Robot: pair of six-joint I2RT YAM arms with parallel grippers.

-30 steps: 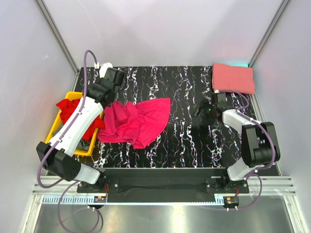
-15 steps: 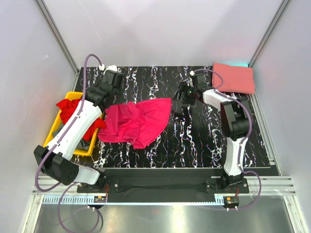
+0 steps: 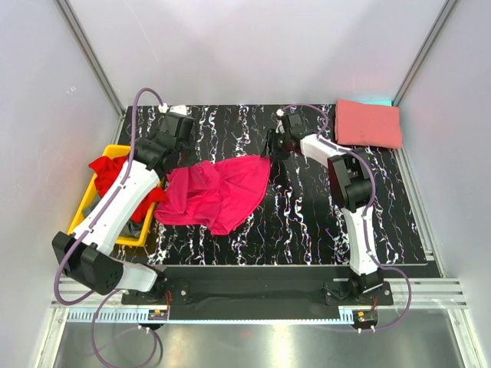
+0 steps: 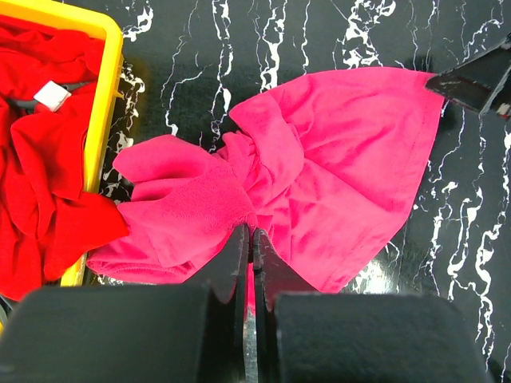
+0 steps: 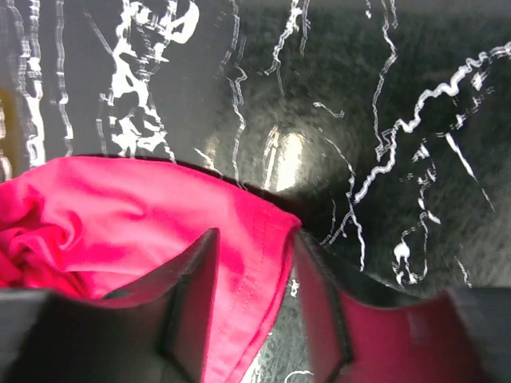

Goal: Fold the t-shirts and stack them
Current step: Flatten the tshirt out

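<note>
A crumpled magenta t-shirt [image 3: 219, 192] lies on the black marbled table [image 3: 307, 222], left of centre. My left gripper [image 4: 251, 239] is shut on a bunched fold at its left side, with cloth pinched between the jaws. My right gripper [image 5: 254, 255] is open at the shirt's far right corner [image 3: 265, 159]. The hemmed corner [image 5: 263, 239] lies between its two fingers. A salmon t-shirt [image 3: 368, 123] lies folded at the far right corner. A red t-shirt [image 3: 107, 167] hangs over the yellow bin [image 3: 88, 203], with a bit of grey cloth [image 3: 136, 228] at the bin's near end.
The yellow bin stands at the table's left edge beside my left arm. White walls and metal posts close in the back and sides. My right arm [image 3: 337, 165] stretches across the table's far right half.
My right arm has swung from the right side to the magenta shirt's far right corner, and its jaws have narrowed around the hem. My left gripper has kept its hold and shifted slightly to the right.
</note>
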